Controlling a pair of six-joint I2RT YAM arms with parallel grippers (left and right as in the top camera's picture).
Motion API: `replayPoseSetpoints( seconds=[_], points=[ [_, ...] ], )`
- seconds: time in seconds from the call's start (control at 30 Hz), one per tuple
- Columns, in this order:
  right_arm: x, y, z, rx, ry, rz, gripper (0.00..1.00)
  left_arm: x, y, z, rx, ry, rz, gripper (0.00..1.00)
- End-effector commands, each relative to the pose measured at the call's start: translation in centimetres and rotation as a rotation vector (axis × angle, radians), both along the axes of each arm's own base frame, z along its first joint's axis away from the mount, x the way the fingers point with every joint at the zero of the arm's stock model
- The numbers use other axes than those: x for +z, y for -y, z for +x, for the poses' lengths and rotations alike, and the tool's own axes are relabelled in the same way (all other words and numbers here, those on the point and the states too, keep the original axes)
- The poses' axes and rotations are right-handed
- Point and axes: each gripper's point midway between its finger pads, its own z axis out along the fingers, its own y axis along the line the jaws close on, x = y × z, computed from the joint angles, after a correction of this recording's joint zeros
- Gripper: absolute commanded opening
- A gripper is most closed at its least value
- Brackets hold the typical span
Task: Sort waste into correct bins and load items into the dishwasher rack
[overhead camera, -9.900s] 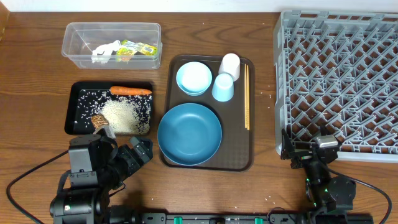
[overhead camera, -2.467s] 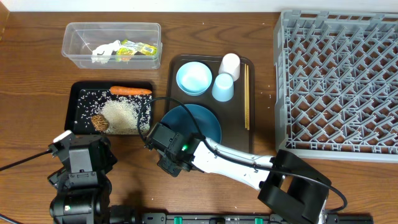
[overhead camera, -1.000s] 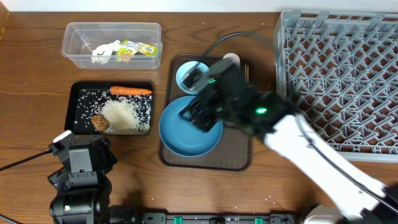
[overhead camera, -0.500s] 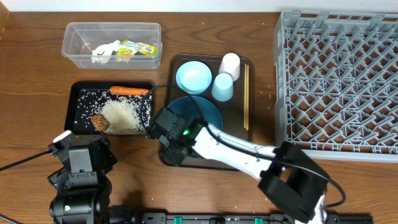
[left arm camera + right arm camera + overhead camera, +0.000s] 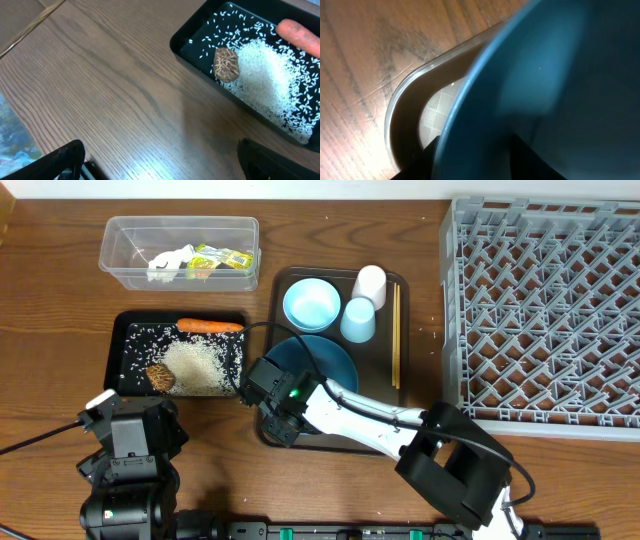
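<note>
From above, the right arm, which a second ago stood high over the middle of the brown tray [image 5: 375,365], now lies low across that tray's near side. The right pincer [image 5: 268,402] is at the near-left rim of the big blue dish [image 5: 325,355]. The dish sits flat where it was, so the lift has not begun, and the rack [image 5: 540,310] is well apart to the right. Paper [image 5: 168,262] and wrappers [image 5: 222,256] lie in the clear tub [image 5: 120,232], and the carrot [image 5: 210,326], rice [image 5: 200,365] and brown lump [image 5: 160,377] lie in the black tray [image 5: 112,355]. Sorting therefore looks finished, and loading seems to start with this dish. In the left wrist view, the left pincer [image 5: 160,162] is spread wide and holds nothing. Its fingers [image 5: 60,160] sit at the lower corners above bare tabletop [image 5: 100,90], with the black tray near, up and to the right. In the right wrist view, the dish rim fills the frame, running down between two dark shapes at the bottom edge. The rounded corner of the brown tray shows just beside it. The right pincer seems to straddle the rim, but whether it has pressed onto it I cannot tell.
</note>
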Motion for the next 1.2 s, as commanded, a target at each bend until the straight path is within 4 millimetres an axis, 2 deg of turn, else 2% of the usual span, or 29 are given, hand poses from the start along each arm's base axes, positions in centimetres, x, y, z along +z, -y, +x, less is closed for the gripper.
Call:
replayPoseSetpoints(
  seconds=[0.0, 0.2, 0.37, 0.53, 0.67, 0.73, 0.83, 0.97, 1.07, 1.17],
  points=[
    [-1.7, 0.4, -0.6, 0.012, -0.018, -0.041, 0.3, -0.1, -0.2, -0.2, -0.002, -0.016, 0.018, 0.98],
    [-1.6, 0.4, -0.2, -0.005, -0.001, -0.045, 0.01, -0.1, -0.2, -0.2, -0.002, -0.016, 0.018, 0.98],
    [-0.1, -0.3, 0.1, -0.039, -0.004, -0.024, 0.01, -0.1, -0.2, -0.2, -0.002, -0.016, 0.018, 0.98],
    [4.1, -1.6, 0.4, -0.059, -0.021, 0.058, 0.01, -0.1, -0.2, -0.2, -0.002, -0.016, 0.019, 0.98],
    [9.1, -2.4, 0.0, -0.05, -0.076, 0.196, 0.01, -0.1, -0.2, -0.2, -0.002, -0.016, 0.018, 0.98],
    [11.8, -2.2, 0.2, -0.052, -0.084, 0.264, 0.01, -0.1, -0.2, -0.2, -0.002, -0.016, 0.018, 0.98],
    [16.1, -0.6, 1.5, -0.093, -0.073, 0.356, 0.01, -0.1, -0.2, -0.2, -0.002, -0.016, 0.018, 0.98],
    [21.2, 2.9, 4.0, -0.178, -0.035, 0.455, 0.01, -0.1, -0.2, -0.2, -0.002, -0.016, 0.018, 0.98],
    [24.5, 6.5, 6.2, -0.257, 0.01, 0.521, 0.01, -0.1, -0.2, -0.2, -0.002, -0.016, 0.018, 0.98],
    [27.2, 11.7, 9.1, -0.385, 0.073, 0.567, 0.01, -0.1, -0.2, -0.2, -0.002, -0.016, 0.018, 0.98]
  ],
)
